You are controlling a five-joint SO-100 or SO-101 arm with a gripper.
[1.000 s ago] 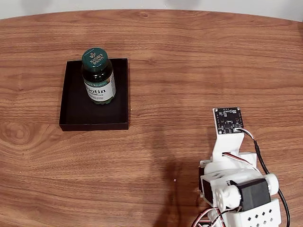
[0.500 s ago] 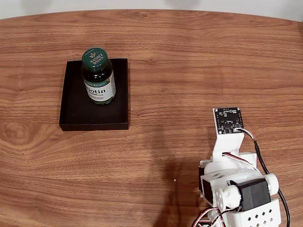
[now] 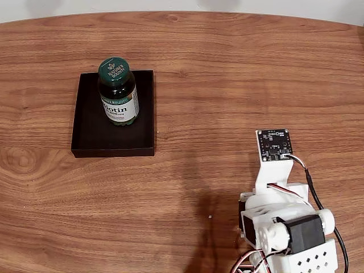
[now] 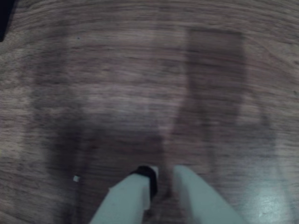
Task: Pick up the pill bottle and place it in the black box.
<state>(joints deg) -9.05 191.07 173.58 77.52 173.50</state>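
Note:
The pill bottle [image 3: 118, 91], dark green with a white and green label, stands upright inside the black box [image 3: 91, 133] at the table's left in the fixed view, toward the box's far side. My white arm [image 3: 281, 227] sits folded at the lower right, far from the box. In the wrist view my gripper [image 4: 164, 173] hovers low over bare wood, its white fingertips [image 4: 135, 191] close together with nothing between them. A dark corner that may be the black box [image 4: 3, 18] shows at that view's top left.
The wooden table [image 3: 227, 74] stretches wide between arm and box. A tiny white speck [image 3: 210, 216] lies on the wood left of the arm's base. The camera board [image 3: 274, 144] sticks out on top of the arm.

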